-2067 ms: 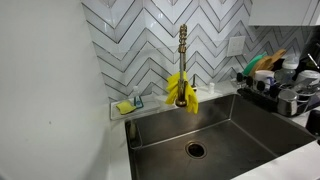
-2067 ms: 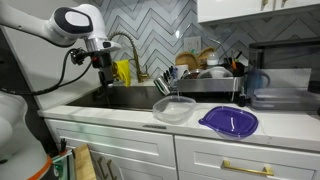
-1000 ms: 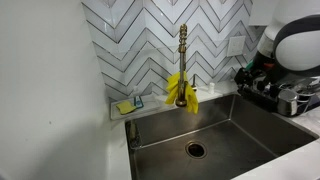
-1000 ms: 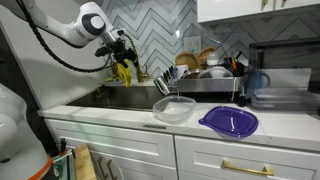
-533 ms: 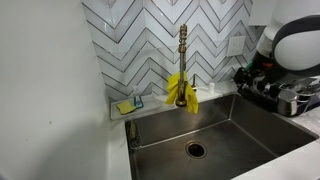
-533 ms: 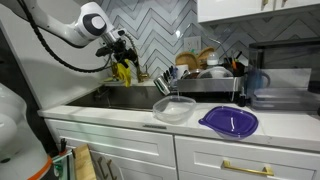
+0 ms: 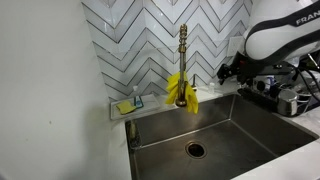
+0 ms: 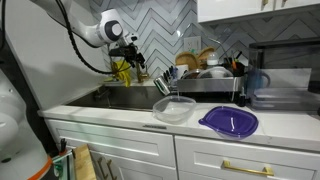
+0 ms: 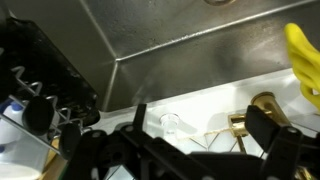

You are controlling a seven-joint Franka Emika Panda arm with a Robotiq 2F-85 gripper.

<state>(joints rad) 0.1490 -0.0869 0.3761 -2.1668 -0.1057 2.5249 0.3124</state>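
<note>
Hand [image 7: 228, 72] wide open, holding nothing, over sink [image 7: 240, 128], near yellow glove [image 7: 181, 90] on faucet [image 7: 183, 45]. Arm [image 7: 275, 35] lettering reads "FRAN", the rest cropped.

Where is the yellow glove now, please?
In both exterior views the yellow glove hangs on the faucet at the back edge of the sink, against the tiled wall.

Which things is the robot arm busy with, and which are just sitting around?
Busy with: the open gripper, the yellow glove near it, the faucet the glove hangs on.
Just sitting: sponge, dish rack, clear bowl, purple lid.
</note>
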